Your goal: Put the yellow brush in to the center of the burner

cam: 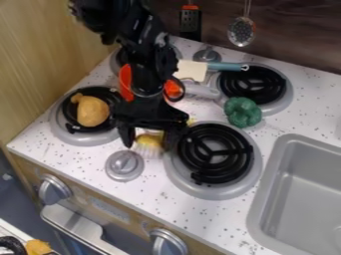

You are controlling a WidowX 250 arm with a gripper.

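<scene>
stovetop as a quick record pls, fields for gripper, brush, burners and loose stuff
gripper: black, low over the counter at the yellow brush
yellow brush: pale bristles toward the camera, between the two front burners, not at a burner's center
front right burner: black coil, gray rim
front left burner: tan pear-shaped toy on its coil
behind: orange vessel, partly hidden by the arm
back right: spatula with blue handle, dark green lumpy toy
</scene>
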